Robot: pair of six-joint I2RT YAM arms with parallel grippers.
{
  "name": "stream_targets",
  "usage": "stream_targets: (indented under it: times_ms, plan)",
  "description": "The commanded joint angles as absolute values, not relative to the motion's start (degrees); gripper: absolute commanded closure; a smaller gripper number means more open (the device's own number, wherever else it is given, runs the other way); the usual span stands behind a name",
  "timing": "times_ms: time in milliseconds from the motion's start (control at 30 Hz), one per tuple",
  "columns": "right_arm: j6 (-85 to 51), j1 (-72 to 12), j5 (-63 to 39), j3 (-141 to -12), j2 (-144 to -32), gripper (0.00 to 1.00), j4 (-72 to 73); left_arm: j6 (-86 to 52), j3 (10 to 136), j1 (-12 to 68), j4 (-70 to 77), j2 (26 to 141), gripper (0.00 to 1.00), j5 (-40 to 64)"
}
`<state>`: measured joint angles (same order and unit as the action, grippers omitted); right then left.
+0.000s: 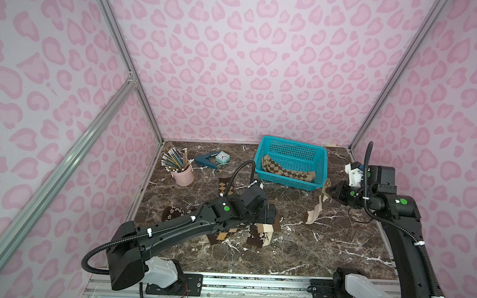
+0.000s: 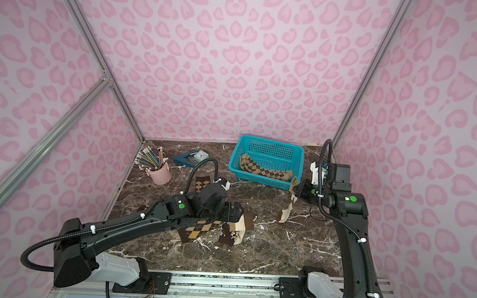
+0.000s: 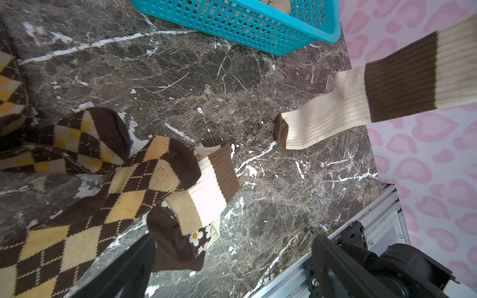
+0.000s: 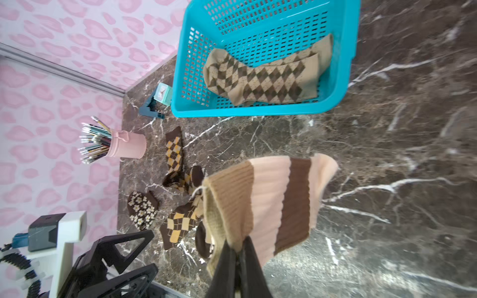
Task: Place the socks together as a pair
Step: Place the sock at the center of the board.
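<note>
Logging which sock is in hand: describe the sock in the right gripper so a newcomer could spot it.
Find the teal basket at the back. Just beside its near corner the right gripper is shut on a cream-and-brown striped sock, the only sock hanging in the air. Its twin lies among the patterned socks.

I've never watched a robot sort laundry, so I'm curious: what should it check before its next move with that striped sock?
1. Grip: right gripper shut on the striped sock: ok.
2. Sock clear of the table: not ok; its toe touches the table.
3. Mate in sight: ok, on the pile under the left gripper.
4. Mate free to lift: cannot tell; it lies on a flower sock and touches an argyle sock.
5. The left gripper open and empty: ok.
6. Room in the basket: ok; only a tan pair inside.
</note>
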<state>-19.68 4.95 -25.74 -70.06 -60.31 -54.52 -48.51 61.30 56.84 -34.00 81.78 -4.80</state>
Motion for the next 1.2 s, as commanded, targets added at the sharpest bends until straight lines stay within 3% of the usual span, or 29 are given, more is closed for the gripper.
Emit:
stream_targets:
  times_ms: [0, 133, 467, 633, 967, 1167]
  plan:
    - [-16.10, 5.21, -17.41, -73.88, -61.34, 1.00, -60.37, -48.88, 62.40, 56.87, -29.56, 81.99, 0.02, -4.27]
    - [-16.51, 5.27, -13.91, -79.93, -62.52, 1.00, -61.98, -48.70, 61.70, 56.78, -30.34, 80.82, 0.02, -5.12]
    - [-23.83, 1.40, -34.23, -75.68, -59.78, 1.00, -53.18, -51.67, 54.96, 54.90, -32.59, 73.93, 0.02, -7.69]
    - [-25.53, -4.45, -26.74, -76.87, -61.16, 1.00, -55.03, -51.79, 51.54, 52.38, -34.79, 69.47, 0.02, -8.59]
    - [-23.75, 4.52, -31.31, -64.39, -58.92, 1.00, -53.19, -49.93, 51.50, 52.01, -36.63, 68.99, 0.02, -9.14]
    - [-22.64, 10.27, -26.15, -52.43, -54.93, 1.00, -52.96, -49.56, 52.97, 52.97, -36.07, 70.71, 0.02, -9.67]
